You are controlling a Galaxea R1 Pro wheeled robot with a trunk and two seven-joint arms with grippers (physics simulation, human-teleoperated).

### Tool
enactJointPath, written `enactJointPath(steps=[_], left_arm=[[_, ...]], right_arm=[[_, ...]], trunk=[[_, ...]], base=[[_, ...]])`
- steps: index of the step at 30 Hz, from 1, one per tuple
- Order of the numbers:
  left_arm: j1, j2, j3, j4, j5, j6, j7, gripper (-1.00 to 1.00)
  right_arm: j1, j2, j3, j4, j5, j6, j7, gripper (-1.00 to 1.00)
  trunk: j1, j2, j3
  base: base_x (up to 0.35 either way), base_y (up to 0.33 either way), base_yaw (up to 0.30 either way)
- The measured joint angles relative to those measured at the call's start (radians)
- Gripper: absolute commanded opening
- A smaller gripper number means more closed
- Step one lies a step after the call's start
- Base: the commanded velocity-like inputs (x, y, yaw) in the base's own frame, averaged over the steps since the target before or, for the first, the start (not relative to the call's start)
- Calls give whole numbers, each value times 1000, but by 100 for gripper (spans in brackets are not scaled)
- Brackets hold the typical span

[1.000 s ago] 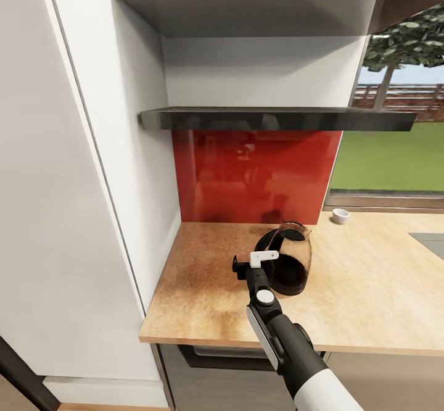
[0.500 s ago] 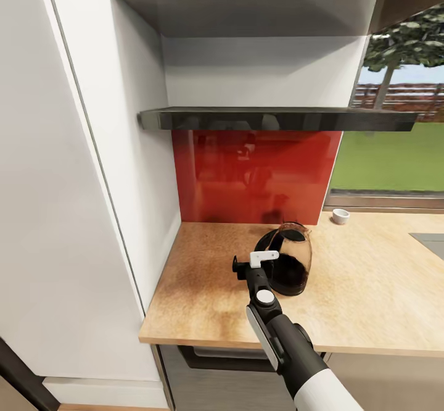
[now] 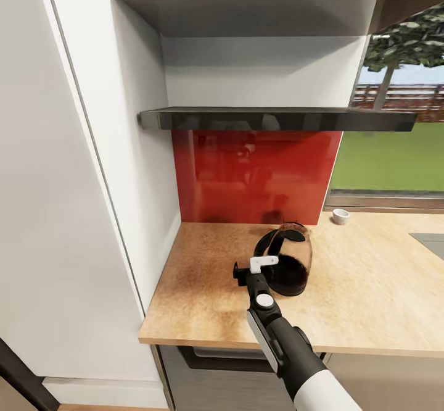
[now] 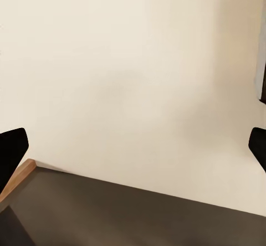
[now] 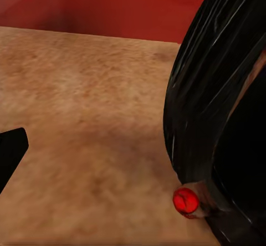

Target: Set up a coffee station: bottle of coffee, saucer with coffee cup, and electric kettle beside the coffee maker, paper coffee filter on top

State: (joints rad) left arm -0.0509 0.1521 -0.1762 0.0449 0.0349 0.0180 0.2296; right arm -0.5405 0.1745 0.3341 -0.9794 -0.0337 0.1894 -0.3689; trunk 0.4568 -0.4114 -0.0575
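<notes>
The electric kettle (image 3: 291, 261), clear glass with a reddish tint and a black handle, stands on the kitchen countertop (image 3: 203, 300) in front of the red backsplash. My right gripper (image 3: 251, 267) is open just left of the kettle's handle, holding nothing. The right wrist view shows the black handle (image 5: 221, 107) close up, a red button (image 5: 185, 200) at its base and one fingertip (image 5: 11, 149) out at the side. A small white coffee cup (image 3: 340, 215) sits far back by the window. The kitchen shelf (image 3: 277, 118) hangs above, its top hidden. My left gripper (image 4: 133, 152) is open before a pale wall.
A tall white cabinet side (image 3: 92, 213) closes off the counter's left end. A grey inset panel (image 3: 430, 241) lies in the counter at the far right. Bare wood runs left of and in front of the kettle. A window (image 3: 394, 152) lies right of the backsplash.
My right gripper has drawn back slightly toward me, away from the kettle. The kettle and the cup have stayed where they were.
</notes>
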Motion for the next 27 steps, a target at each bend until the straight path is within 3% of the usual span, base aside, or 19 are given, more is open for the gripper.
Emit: enactJointPath(steps=[27], left_arm=[[0, 0, -1, 0, 0, 0, -1, 100]], right_arm=[[0, 0, 0, -4, 0, 0, -1, 100]], trunk=[[0, 0, 0]], base=[[27, 0, 0]])
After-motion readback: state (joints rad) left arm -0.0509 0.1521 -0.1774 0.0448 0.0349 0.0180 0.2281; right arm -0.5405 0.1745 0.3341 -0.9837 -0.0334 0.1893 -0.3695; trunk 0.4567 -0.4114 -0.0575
